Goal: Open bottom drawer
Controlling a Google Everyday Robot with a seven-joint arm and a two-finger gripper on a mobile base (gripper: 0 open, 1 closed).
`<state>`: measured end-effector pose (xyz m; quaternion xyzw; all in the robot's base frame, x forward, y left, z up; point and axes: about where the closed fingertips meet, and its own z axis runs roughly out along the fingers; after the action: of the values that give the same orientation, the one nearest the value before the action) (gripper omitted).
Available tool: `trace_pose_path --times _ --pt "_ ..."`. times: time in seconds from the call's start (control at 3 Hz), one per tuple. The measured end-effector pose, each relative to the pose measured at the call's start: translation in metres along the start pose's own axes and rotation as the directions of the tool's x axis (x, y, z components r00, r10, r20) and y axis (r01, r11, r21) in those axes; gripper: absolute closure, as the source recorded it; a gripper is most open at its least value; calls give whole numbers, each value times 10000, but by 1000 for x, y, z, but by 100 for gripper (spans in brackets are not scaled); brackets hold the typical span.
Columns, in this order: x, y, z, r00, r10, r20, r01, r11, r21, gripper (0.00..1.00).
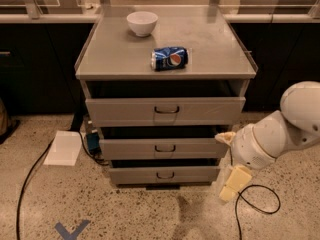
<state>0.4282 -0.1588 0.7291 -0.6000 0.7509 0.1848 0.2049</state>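
Note:
The bottom drawer (165, 175) is the lowest of three grey fronts on the metal cabinet (125, 54), with a small dark wire pull (165, 174) at its centre. A dark gap shows above its front. The middle drawer (162, 148) and top drawer (165, 111) sit above it. My gripper (226, 166) is on a white arm coming in from the right, just beyond the right end of the bottom and middle drawer fronts, low above the floor. Its cream fingers (234, 182) are spread apart, empty, and touch no pull.
A white bowl (142, 23) and a blue Pepsi can (170, 58) lying on its side rest on the cabinet top. A sheet of paper (63, 148), a blue box (93, 143) and black cables (257, 206) lie on the speckled floor. Dark counters stand behind.

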Motion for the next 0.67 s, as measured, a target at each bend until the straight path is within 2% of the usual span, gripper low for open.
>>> trace_pose_path --times 0.33,0.67 --pt "12 15 45 9998 129 156 -123 9992 -389 0" --pt "12 15 45 9998 128 157 -122 9992 -388 0"
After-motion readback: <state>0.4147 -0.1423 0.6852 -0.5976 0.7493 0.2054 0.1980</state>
